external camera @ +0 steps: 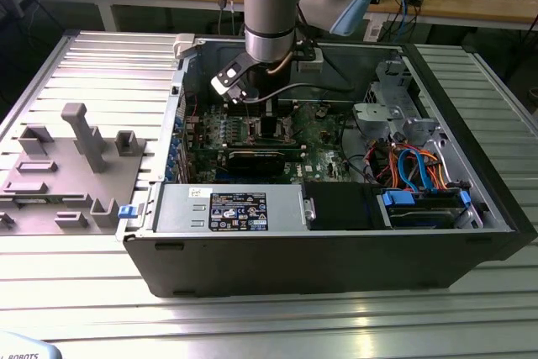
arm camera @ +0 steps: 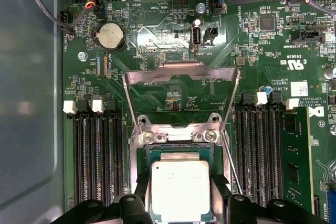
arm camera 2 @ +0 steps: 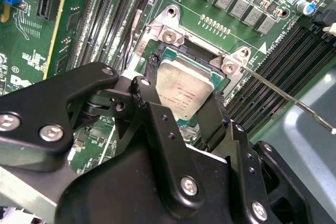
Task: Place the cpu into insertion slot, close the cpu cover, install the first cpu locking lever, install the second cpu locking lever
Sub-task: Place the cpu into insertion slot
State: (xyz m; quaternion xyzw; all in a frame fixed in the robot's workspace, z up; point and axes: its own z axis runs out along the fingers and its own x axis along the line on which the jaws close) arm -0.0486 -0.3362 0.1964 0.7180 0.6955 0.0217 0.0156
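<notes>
One computer case [external camera: 336,258] lies open on the table [external camera: 84,308], its green board [external camera: 324,136] facing up so the arm [external camera: 269,6] can reach straight down. At mid-board, black fingers [arm camera: 143,195] straddle the chip [arm camera: 180,190], set beside opposite edges. I judge them part open around it. The chip sits inside the socket [arm camera: 178,149]. Beyond it, the cover [arm camera: 181,69] stands swung open and a thin lever [arm camera: 231,163] is unlatched, which leaves the socket clear.

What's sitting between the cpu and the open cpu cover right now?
In the first wrist view, a silver metal bracket with two screws lies between the cpu and the open cpu cover.
</notes>
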